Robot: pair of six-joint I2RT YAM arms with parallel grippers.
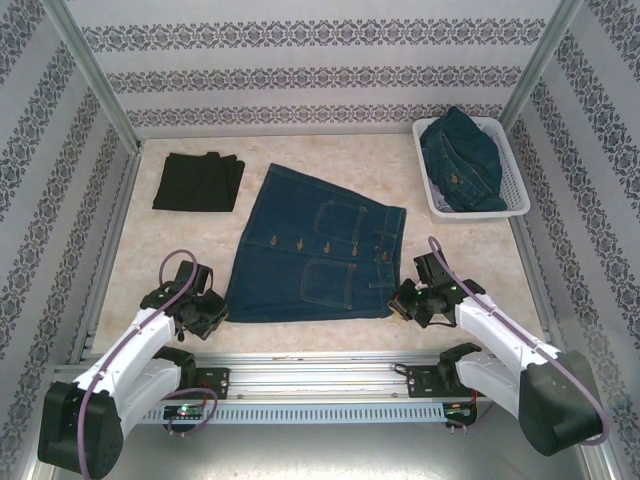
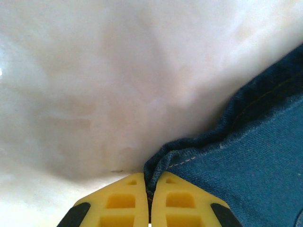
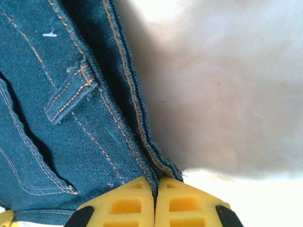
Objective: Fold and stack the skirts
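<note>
While your left hand [image 2: 149, 183] and right hand [image 3: 155, 185] are clenched on the near corners of the denim skirt [image 1: 315, 250] lying flat on the tabletop [image 1: 470, 262] (hem left, waistband right), you're beginning its fold; next, raise both corners evenly toward the far edge.

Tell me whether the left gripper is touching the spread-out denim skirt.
Touching. The left wrist view shows the left gripper shut, a corner of the denim skirt pinched between its yellow fingers.
</note>
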